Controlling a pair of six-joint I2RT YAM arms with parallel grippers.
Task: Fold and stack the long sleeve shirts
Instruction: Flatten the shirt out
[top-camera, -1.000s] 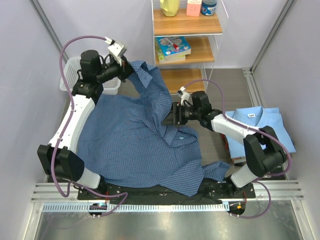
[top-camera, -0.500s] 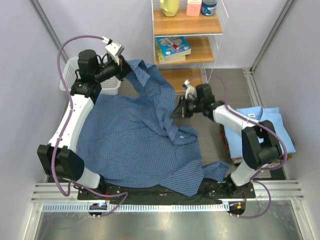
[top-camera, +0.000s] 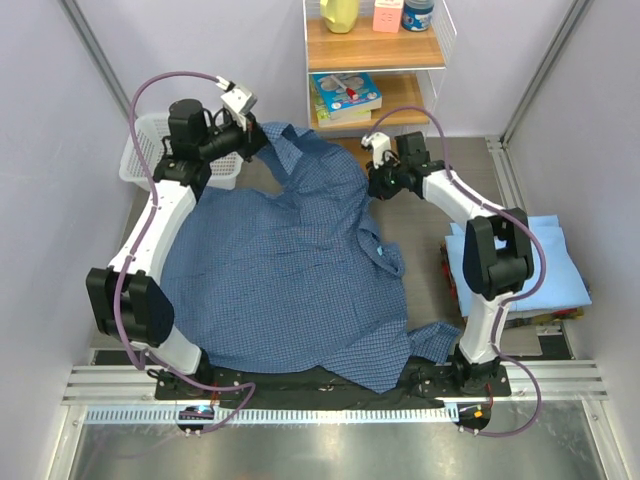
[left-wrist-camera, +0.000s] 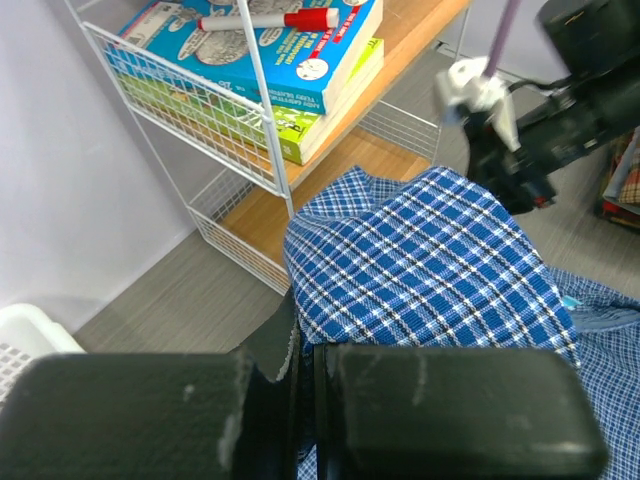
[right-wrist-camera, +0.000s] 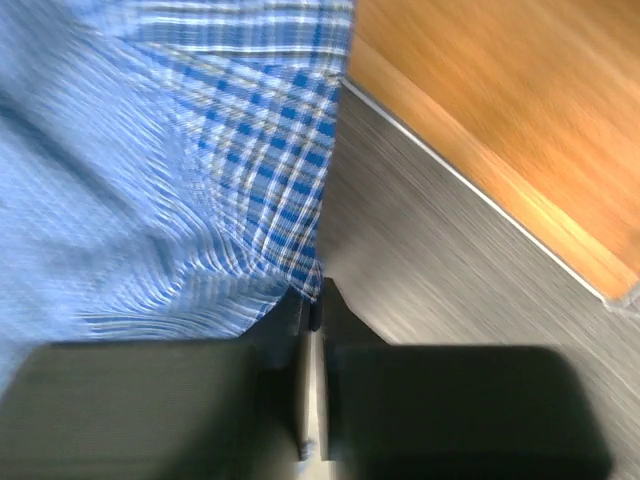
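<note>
At the far end of the table (top-camera: 425, 290), right behind where I am working, stands a wire shelf (top-camera: 372, 46) with wooden boards. A pile of books (top-camera: 346, 96) lies on its middle board with a red marker (left-wrist-camera: 266, 19) on top. The lowest board sits just beyond my right claw (top-camera: 371, 187), close enough to crowd it. A white basket (top-camera: 148, 152) stands at the far left, just beside my left arm.

My left claw (top-camera: 255, 137) is raised at the far left. From its wrist I see the fingers pressed together on a fold of the checked shirt (top-camera: 280, 280), the cloth bulging out just past the tips. My right claw is at the far right of the shirt, near the foot of the shelf. Its wrist view is blurred, but the fingers (right-wrist-camera: 335, 310) look closed, with an edge of the checked cloth pinched between them.

The checked shirt lies opened out over the middle of the table. Its long axis runs from left to right. The far part is lifted off the table into a hump between my two claws, and the rest rests rumpled on the surface. The collar lies toward the right side, and a loose corner trails near my right base. The light blue shirt (top-camera: 555, 270) lies flat at the right edge of the table, well apart from the checked one, partly hidden behind my right arm.
</note>
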